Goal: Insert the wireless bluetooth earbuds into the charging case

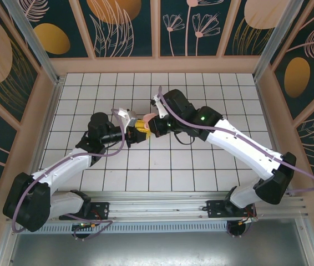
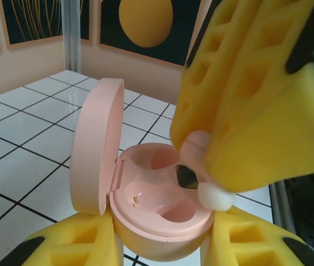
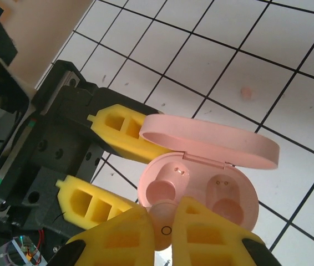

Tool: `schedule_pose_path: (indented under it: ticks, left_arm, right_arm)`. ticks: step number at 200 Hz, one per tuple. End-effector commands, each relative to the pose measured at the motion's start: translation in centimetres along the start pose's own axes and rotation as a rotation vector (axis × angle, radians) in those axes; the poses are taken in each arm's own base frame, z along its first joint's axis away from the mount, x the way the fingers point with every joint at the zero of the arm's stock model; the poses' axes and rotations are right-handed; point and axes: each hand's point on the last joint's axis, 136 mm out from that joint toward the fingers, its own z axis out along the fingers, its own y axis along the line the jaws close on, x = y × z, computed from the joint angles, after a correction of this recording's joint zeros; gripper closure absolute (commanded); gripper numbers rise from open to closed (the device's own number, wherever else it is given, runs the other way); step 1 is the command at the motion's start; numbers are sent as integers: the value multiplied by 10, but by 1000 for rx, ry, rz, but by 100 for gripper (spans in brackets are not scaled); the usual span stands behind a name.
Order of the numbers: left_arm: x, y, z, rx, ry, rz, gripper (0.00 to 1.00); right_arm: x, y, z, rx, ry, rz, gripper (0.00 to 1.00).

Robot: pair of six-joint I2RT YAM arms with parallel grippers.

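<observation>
The pale pink charging case (image 2: 162,216) stands with its lid (image 2: 96,147) swung open, and my left gripper (image 2: 160,246) is shut on its lower shell, yellow fingers (image 2: 74,241) on either side. Both wells look empty in the right wrist view, where the case (image 3: 223,194) sits just beyond my right gripper (image 3: 166,215). That gripper is shut on a pale pink earbud (image 3: 165,224). In the left wrist view the earbud (image 2: 198,166), white tip down, hangs right over the case's right rim. From above, the left gripper (image 1: 136,131) and the right gripper (image 1: 149,123) meet at mid-table.
A tiny pink piece (image 3: 246,92) lies on the white tiled floor (image 3: 290,50) beyond the case. Peach side walls (image 1: 51,83) ring the table. The two arms cross the middle of the floor towards each other.
</observation>
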Motion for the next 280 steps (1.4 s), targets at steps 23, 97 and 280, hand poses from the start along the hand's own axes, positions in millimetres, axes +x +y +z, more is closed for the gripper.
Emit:
schedule_pose_path:
  ticks: [23, 97, 280]
  left_arm:
    - [-10, -10, -3, 20, -32, 60, 76]
    - [-11, -13, -4, 31, -35, 52, 76]
    - [-9, -6, -3, -4, -29, 39, 76]
  right_arm:
    - [-6, 0, -2, 35, -8, -44, 93]
    - [-5, 2, 8, 34, 3, -49, 92]
    - [-21, 19, -12, -16, -46, -71, 64]
